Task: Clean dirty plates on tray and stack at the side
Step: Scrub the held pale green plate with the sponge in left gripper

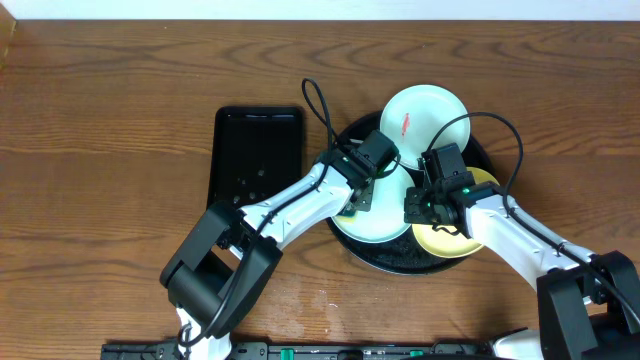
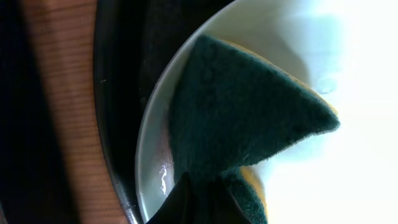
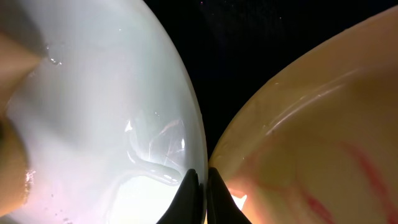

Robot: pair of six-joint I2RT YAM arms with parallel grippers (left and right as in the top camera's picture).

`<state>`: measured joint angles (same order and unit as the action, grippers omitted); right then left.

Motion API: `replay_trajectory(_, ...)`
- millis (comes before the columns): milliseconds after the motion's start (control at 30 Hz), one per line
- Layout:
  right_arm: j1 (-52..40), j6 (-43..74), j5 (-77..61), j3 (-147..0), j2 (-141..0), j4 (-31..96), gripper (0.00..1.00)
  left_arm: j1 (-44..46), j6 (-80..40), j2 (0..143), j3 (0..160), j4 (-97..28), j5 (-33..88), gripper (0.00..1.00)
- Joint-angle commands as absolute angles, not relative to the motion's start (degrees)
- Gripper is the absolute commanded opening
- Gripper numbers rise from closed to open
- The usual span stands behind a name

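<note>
The round black tray (image 1: 400, 262) holds three plates. A mint-white plate (image 1: 420, 118) with a red smear leans on its far rim. A second mint-white plate (image 1: 385, 225) lies at the front left, beside a pale yellow plate (image 1: 450, 240) with red smears (image 3: 367, 174). My left gripper (image 1: 360, 197) is shut on a green and yellow sponge (image 2: 242, 118) that rests on the wet white plate (image 2: 360, 162). My right gripper (image 3: 200, 186) is shut on that white plate's rim (image 3: 193, 124), right next to the yellow plate (image 3: 311, 137).
A smaller rectangular black tray (image 1: 258, 155) lies left of the round one. Brown wood tabletop (image 1: 110, 150) spreads to the left and behind. Cables loop over the round tray's far side (image 1: 320, 105).
</note>
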<state>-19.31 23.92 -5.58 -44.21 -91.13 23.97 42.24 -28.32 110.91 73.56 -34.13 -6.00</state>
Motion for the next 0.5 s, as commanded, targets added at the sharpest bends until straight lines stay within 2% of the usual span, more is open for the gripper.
replay_trajectory(0, -19.6, 23.1, -3.5, -44.2, -92.1, 25.1, 0.01, 40.5, -28.9, 114.1, 72.3, -30.3, 3.4, 0.08)
replay_trajectory(200, -19.6, 23.0, -3.5, -44.2, -92.1, 25.0, 0.01, 41.3, -32.4, 115.5, 72.3, -21.2, 25.8, 0.08)
replay_trajectory(367, -19.6, 22.2, -3.5, -44.2, -92.1, 25.1, 0.01, 42.9, -33.8, 115.6, 72.3, -18.2, 31.6, 0.07)
replay_trajectory(467, -19.6, 22.2, -3.5, -44.2, -92.1, 25.0, 0.01, 43.5, -33.2, 115.6, 72.3, -19.1, 30.8, 0.07)
